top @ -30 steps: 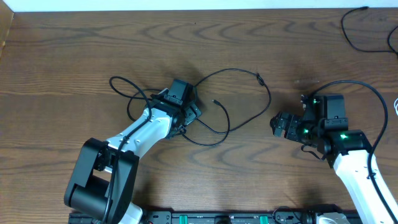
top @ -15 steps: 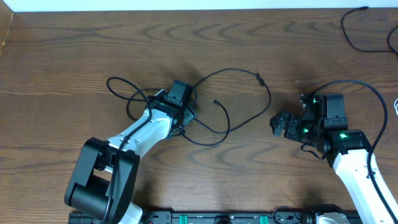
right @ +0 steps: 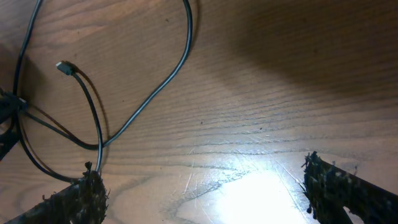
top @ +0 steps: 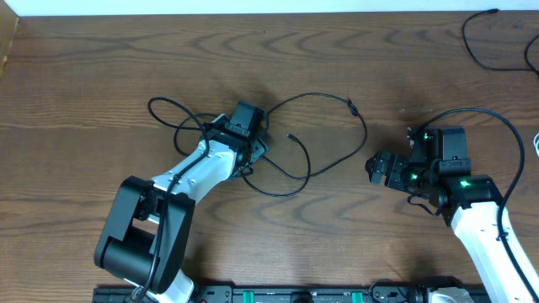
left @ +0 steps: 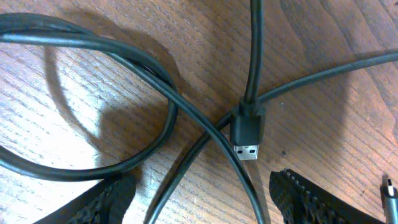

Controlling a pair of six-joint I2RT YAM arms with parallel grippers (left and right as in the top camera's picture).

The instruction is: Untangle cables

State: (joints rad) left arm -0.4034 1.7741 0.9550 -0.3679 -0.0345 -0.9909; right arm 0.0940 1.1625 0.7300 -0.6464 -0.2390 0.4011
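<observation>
The cables (top: 313, 94) sprawl in black loops across the middle of the table (top: 101, 50), and the left gripper (left: 202, 182) hangs right over the knot of them. Its jaws stand apart, clamping nothing; two thin cords run down between the fingers (left: 106, 200) without being pinched. Just ahead of it lies a USB plug (left: 247, 127), its long axis in line with the gripper's reach and its metal end facing back toward the fingers. It sits at the very spot where several cords cross. So the left arm is much the nearer one. The right gripper (right: 199, 171) waits well off to the right, jaws wide, bare wood between them, with a long looping cord and a loose cord end (right: 64, 67) far ahead of it.

From above, the left wrist covers the crossing, so I can't say which cord lies over which. Up close, the big loop (left: 93, 46) runs out of frame at the left, and a small plug tip (left: 388, 193) is cut off at the right edge.
</observation>
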